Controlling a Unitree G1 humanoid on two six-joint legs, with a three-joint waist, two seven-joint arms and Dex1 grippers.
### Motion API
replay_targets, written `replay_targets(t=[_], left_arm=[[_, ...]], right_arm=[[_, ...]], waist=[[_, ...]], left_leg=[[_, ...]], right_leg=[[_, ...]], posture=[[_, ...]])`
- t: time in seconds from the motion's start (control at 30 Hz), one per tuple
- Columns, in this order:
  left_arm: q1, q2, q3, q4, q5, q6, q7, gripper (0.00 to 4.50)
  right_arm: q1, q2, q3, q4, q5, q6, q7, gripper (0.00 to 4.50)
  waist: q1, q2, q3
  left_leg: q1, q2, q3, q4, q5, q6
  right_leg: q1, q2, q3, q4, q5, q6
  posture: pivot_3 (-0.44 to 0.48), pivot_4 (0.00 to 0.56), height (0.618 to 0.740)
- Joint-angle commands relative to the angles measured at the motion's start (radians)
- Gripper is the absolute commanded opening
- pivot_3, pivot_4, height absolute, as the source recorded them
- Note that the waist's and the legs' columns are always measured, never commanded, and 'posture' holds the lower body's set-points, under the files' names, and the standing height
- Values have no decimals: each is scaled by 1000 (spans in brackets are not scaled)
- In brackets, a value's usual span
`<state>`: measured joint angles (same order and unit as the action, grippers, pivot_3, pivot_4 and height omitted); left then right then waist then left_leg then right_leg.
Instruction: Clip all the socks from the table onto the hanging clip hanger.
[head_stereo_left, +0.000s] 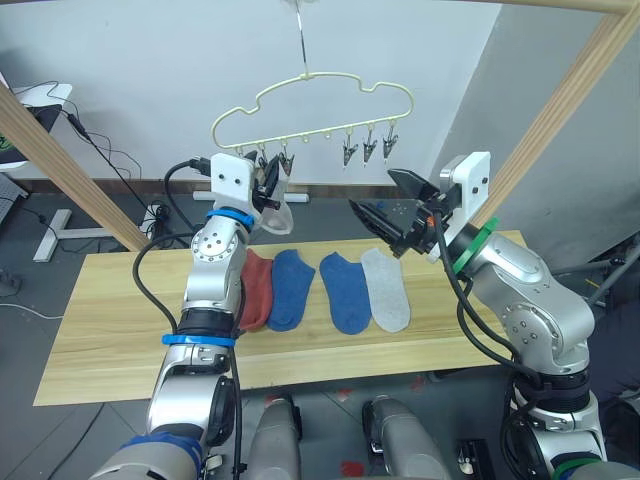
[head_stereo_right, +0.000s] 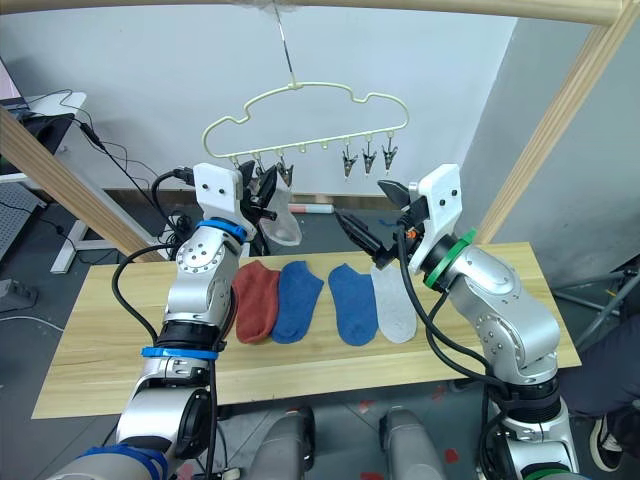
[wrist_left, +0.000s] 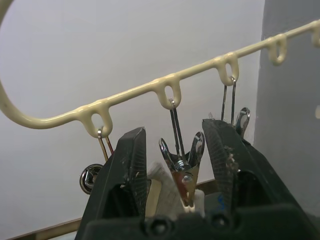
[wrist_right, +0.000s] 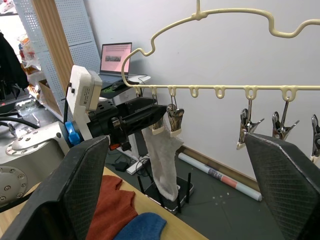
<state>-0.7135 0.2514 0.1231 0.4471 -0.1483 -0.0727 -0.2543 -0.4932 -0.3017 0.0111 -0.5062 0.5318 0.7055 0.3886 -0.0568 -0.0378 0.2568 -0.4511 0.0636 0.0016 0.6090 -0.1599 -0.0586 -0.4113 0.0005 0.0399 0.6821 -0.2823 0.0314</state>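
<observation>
Socks: one grey sock clipped, five left on the table; our left tool straddles its clip, right tool spread wide.

Silver arms, black cables, blue and green rings.

left gripper at the clip hanger, grey sock hanging there.

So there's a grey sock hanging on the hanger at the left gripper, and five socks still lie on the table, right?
Yes. The grey sock does hang from the clip hanger at the left gripper, and the left eye view shows five socks on the table: two red, two blue, one grey.
</observation>
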Motion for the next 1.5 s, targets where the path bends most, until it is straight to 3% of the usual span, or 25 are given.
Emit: replay_targets(t=[0.03,0.2,0.37,0.47,0.57,0.73,1.03,1.33,1.43,1.5], left_arm=[[-30,11,0,-5,14,-34,-4,1951],[-30,7,10,3,2,-33,-18,1951],[-22,6,17,-5,-5,-30,-24,588],[-21,4,19,-7,-6,-30,-19,123],[-22,4,21,-15,-9,-22,-16,113],[-9,19,19,-59,-39,69,-44,113],[43,88,25,-194,-128,248,-172,113],[71,81,33,-269,-129,305,-135,113],[92,84,35,-296,-114,320,-113,113],[109,87,38,-317,-116,329,-108,113]], right_arm=[[-9,-3,-20,-45,20,-9,-3,4500],[-14,-1,-20,-43,19,-10,-5,4500],[-14,3,-22,-40,23,-10,-8,4500],[-15,6,-24,-37,24,-11,-10,4500],[-5,4,-17,-28,17,-3,-14,4500],[69,-85,137,101,-173,32,-52,4500],[-19,23,186,653,-360,-122,-96,4500],[-99,92,134,1086,-406,-222,-53,4500],[-109,95,123,1149,-410,-251,-27,3904],[-109,97,112,1163,-410,-257,-15,3238]], waist=[[0,0,0],[0,0,0],[0,0,0],[0,0,0],[0,0,0],[0,0,0],[-12,0,0],[3,0,0],[4,0,0],[5,0,0]], left_leg=[[0,0,0,0,0,0],[0,0,0,0,0,0],[0,0,0,0,0,0],[0,0,0,0,0,0],[0,0,0,0,0,0],[0,0,0,0,0,0],[1,0,1,1,0,0],[1,0,1,1,0,0],[2,0,1,1,0,0],[3,0,0,1,0,0]], right_leg=[[0,0,0,0,0,0],[0,0,0,0,0,0],[0,0,0,0,0,0],[0,0,0,0,0,0],[0,0,0,0,0,0],[0,0,0,0,0,0],[0,0,1,2,1,0],[1,0,1,1,1,0],[2,0,1,1,2,1],[3,0,0,1,2,1]], posture=[[-131,247,740],[-131,247,740],[-128,247,740],[-128,245,740],[-123,246,740],[-129,242,740],[-105,233,740],[-40,247,740],[-21,246,740],[-17,247,740]])
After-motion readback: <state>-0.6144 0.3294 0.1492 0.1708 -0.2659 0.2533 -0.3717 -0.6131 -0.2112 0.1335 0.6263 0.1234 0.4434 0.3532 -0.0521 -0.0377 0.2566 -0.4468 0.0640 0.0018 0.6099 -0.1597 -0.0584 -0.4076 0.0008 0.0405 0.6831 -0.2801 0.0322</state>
